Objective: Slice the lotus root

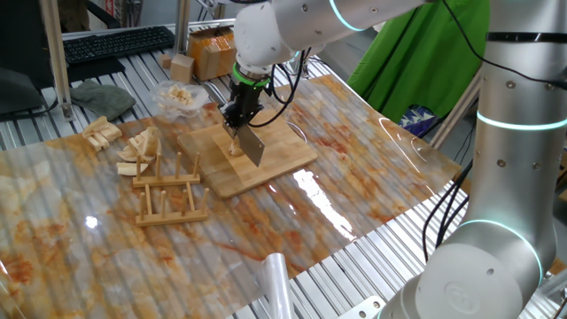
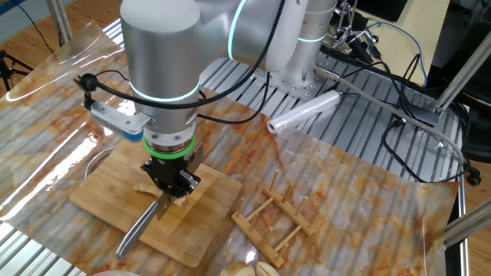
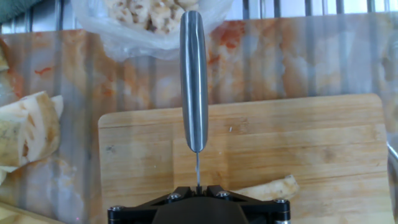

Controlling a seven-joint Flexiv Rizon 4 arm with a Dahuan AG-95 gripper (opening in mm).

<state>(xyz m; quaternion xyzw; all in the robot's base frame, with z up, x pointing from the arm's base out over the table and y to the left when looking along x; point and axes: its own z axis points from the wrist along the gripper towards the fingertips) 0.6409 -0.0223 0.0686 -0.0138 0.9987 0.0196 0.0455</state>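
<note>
The lotus root (image 3: pixel 268 188) is a small pale chunk lying on the wooden board (image 3: pixel 298 137), just right of my gripper. It also shows in one fixed view (image 1: pixel 234 149) and in the other fixed view (image 2: pixel 146 186), at the gripper's foot. My gripper (image 3: pixel 198 186) is shut on a steel knife (image 3: pixel 194 81), which the hand view shows edge-on, pointing away over the board. In one fixed view the gripper (image 1: pixel 237 120) stands over the board (image 1: pixel 275 164) with the blade (image 1: pixel 252 147) down beside the chunk. In the other fixed view the knife (image 2: pixel 138 228) slants down-left from the gripper (image 2: pixel 170 192).
A clear plastic bag of pale bits (image 1: pixel 177 97) lies behind the board. Larger tan wedge pieces (image 1: pixel 142 146) lie to its left. A wooden rack (image 1: pixel 168 190) stands in front of them. A roll of plastic (image 2: pixel 303 113) lies near the robot base.
</note>
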